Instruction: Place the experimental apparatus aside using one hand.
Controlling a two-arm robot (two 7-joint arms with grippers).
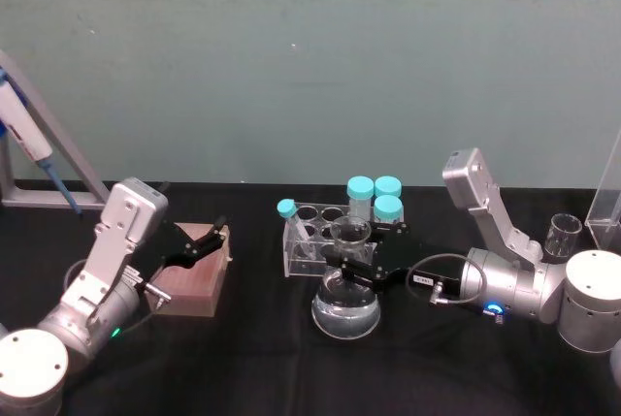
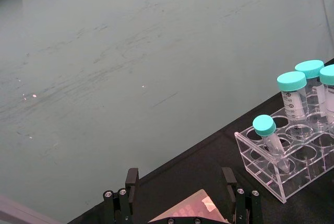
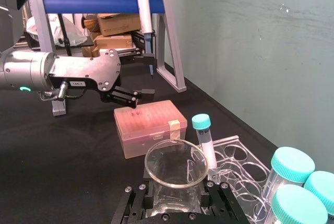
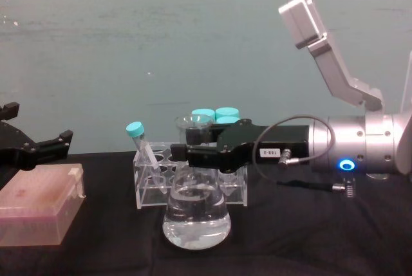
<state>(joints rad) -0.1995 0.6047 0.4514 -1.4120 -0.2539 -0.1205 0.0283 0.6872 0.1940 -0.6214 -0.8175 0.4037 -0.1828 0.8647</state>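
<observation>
right gripper clamps neck of flask, mid-table, just near of tube rack, flask base on black table, grip high to keep liquid level. left gripper hovers wide open over pink box, idle.

Head high, chest low, wrists close, all sharing tube rack

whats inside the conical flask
Clear liquid fills the bottom of the clear glass conical flask. The right hand is closed around its neck, hiding what is inside there.
</observation>
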